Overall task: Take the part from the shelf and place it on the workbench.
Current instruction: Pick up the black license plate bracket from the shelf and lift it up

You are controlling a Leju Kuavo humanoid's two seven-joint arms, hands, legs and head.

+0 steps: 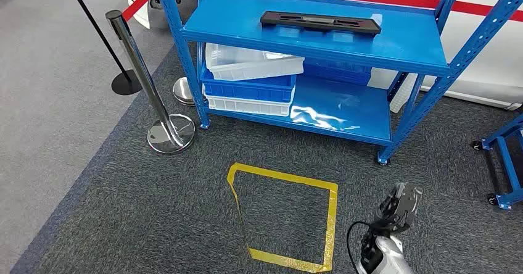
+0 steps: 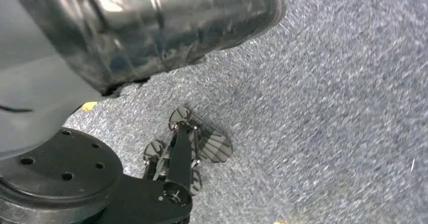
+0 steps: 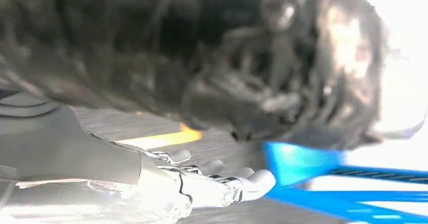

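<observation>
The part [image 1: 320, 22] is a long flat black piece lying on the top board of the blue shelf [image 1: 395, 45], towards the back. My right hand [image 1: 399, 207] hangs low at the lower right of the head view, well short of the shelf and over the carpet. In the right wrist view the right hand [image 3: 202, 186] has its fingers [image 3: 252, 181] stretched out with nothing in them. In the left wrist view the dark ribbed cover of my left hand [image 2: 151, 27] shows above the carpet, and its fingers are in view.
White and blue bins [image 1: 250, 79] are stacked on the lower board at the left. A yellow tape square [image 1: 330, 221] marks the carpet in front of the shelf. Chrome barrier posts [image 1: 148, 83] stand to the left. Another blue frame on wheels [image 1: 506, 163] is at the right edge.
</observation>
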